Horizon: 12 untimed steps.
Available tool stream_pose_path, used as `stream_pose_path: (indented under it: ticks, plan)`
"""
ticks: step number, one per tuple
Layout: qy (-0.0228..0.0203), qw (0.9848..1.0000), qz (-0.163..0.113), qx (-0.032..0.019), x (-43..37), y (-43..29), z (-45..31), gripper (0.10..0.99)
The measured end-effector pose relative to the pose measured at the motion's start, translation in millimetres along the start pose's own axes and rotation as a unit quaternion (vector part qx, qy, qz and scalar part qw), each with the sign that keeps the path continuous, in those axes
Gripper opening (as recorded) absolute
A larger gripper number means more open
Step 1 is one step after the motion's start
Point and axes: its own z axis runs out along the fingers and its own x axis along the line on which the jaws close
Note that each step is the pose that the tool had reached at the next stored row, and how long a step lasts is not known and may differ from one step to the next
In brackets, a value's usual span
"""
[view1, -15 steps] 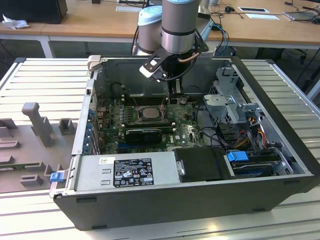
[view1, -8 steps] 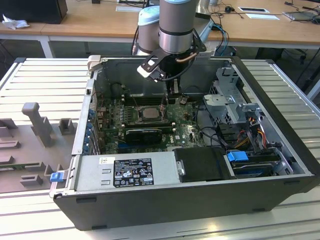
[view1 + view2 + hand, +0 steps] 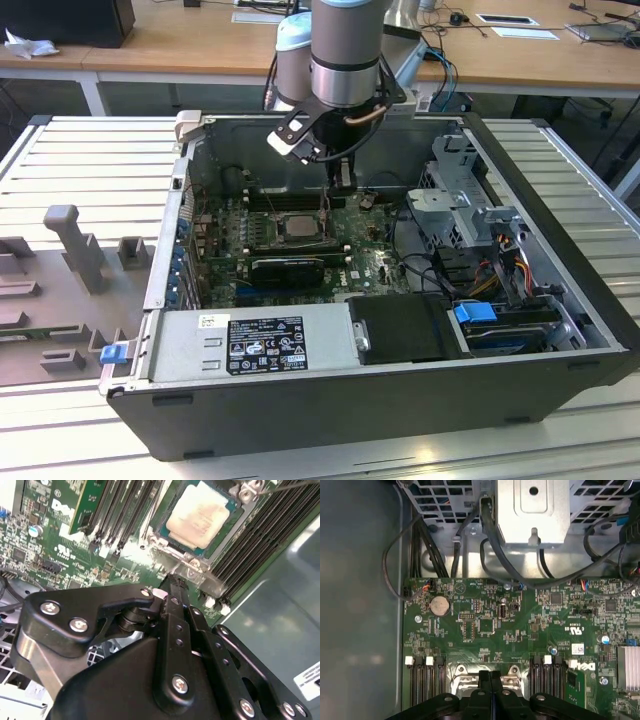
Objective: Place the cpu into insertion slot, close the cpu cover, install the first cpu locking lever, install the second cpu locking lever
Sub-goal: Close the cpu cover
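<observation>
Closed jaws over half-hidden cpu cover (image 3: 189,564)

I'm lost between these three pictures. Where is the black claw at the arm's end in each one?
Exterior view: the gripper reaches down into the open computer case, its tip just beyond the cpu.
Second wrist view: the gripper fills the foreground, tip at the metal edge beside the cpu.
First wrist view: the gripper sits between two banks of slots.
Shared landmark: the long black memory slots.
</observation>
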Motion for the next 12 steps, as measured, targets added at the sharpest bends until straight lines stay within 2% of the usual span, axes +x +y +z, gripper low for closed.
stream_pose_path:
  ticks: [4,6,7,8,12]
  plan:
    - [-0.0001,1.0,0.0,0.0,-0.1,-5.3,1.7,0.106]
    - [-0.0001,1.0,0.0,0.0,-0.2,-7.9,6.3,0.106]
    - [-0.0001,1.0,0.0,0.0,-0.3,-12.2,11.1,0.106]
    - [0.0,1.0,0.0,0.0,-0.3,-14.1,12.5,0.106]
    - [0.0001,1.0,-0.002,0.0012,-0.5,-27.1,13.7,0.106]
